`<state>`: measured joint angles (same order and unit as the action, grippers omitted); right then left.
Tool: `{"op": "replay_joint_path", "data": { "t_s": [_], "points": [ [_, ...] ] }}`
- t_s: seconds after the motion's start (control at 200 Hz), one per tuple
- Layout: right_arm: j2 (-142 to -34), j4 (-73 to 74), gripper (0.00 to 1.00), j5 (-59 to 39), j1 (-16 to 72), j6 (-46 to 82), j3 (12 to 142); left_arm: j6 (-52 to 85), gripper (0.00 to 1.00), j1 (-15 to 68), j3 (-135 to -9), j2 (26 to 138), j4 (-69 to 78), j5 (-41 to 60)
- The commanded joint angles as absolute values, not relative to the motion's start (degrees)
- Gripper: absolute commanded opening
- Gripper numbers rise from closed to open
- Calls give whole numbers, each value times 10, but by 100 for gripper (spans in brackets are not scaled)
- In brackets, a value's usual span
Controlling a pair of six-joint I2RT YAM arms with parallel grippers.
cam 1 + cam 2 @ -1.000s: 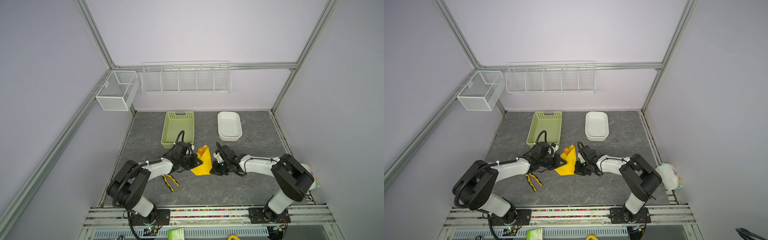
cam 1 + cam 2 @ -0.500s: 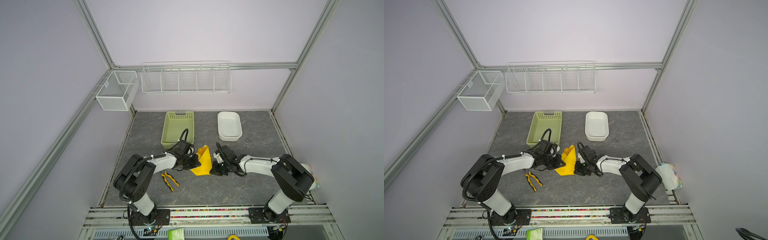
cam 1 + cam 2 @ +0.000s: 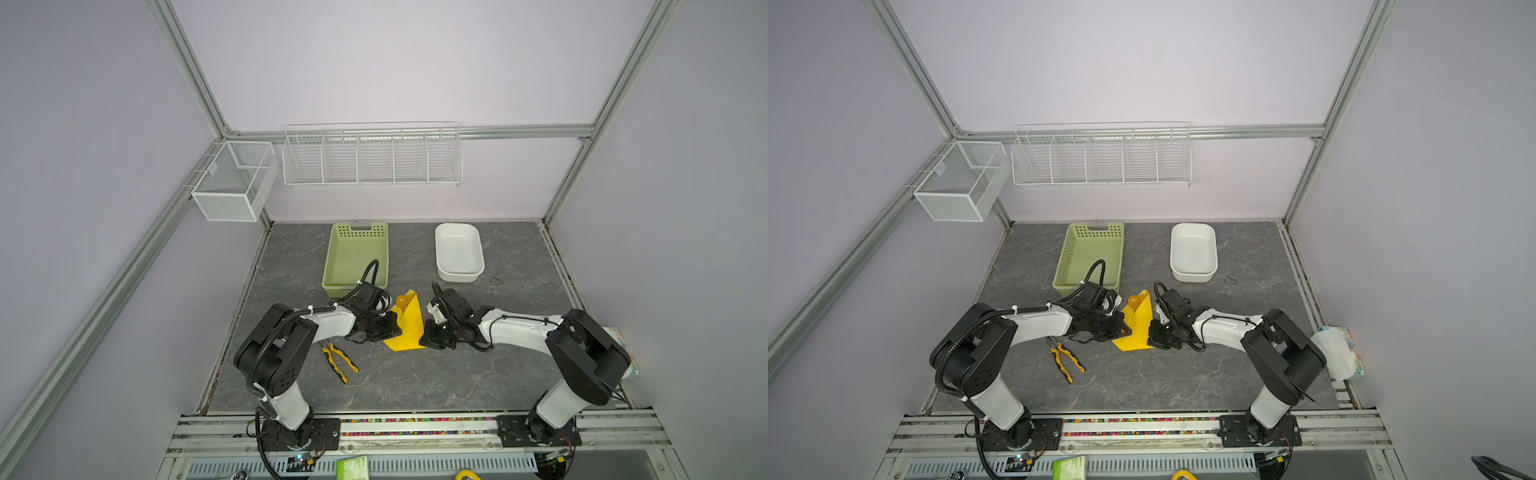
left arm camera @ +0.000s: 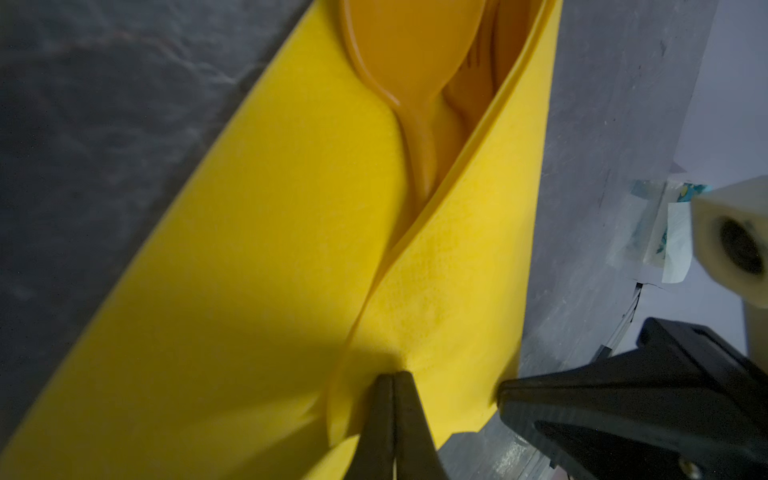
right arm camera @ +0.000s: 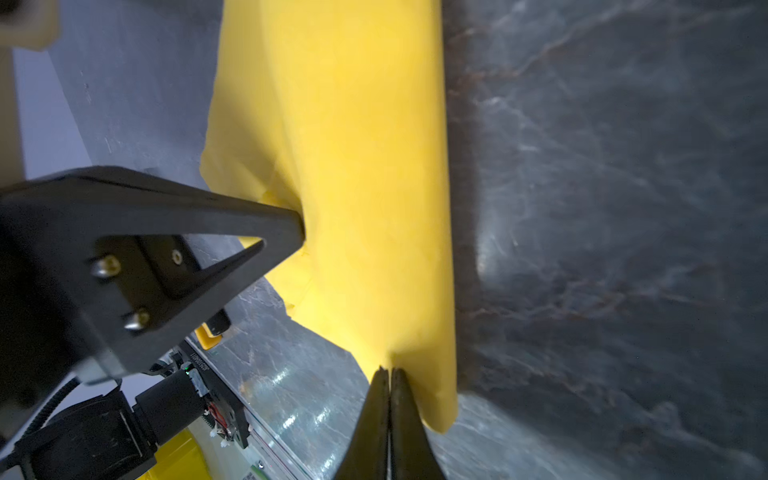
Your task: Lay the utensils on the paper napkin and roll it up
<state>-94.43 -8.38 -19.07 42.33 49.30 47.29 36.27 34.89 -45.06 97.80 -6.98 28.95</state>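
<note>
Over the last second my left arm has shifted, and my right arm has just begun to move. The paper napkin, folded over the orange spoon and orange fork, sits unmoved just in front of the green basket. The left gripper and right gripper have their fingers pressed together at opposite napkin edges. I cannot tell if they nip any paper, so I judge the roll loose and unfinished.

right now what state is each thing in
paper napkin: folded over the utensils
utensils: tucked inside the fold, spoon bowl sticking out
left gripper: shut on paper napkin edge
right gripper: shut on paper napkin edge
green basket: empty
white tub: empty
pliers: lying loose, untouched
</note>
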Motion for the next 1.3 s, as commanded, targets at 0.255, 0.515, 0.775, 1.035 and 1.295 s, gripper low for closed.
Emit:
{"op": "replay_joint_path", "data": {
  "t_s": [0.255, 0.515, 0.775, 1.035, 1.295],
  "points": [
    [-971, -164, 7, -141, 408, 459, 495, 343, 0, 352, -442, 991, -98, 270],
    [-973, -162, 7, -148, 418, 458, 476, 341, 0, 352, -443, 988, -99, 274],
    [-956, -146, 7, -163, 452, 488, 464, 320, 0, 352, -447, 975, -131, 263],
    [-928, -172, 7, -139, 435, 469, 496, 312, 0, 352, -444, 985, -133, 269],
    [-954, -153, 7, -170, 413, 456, 532, 303, 0, 352, -453, 981, -146, 272]
  ]
}}
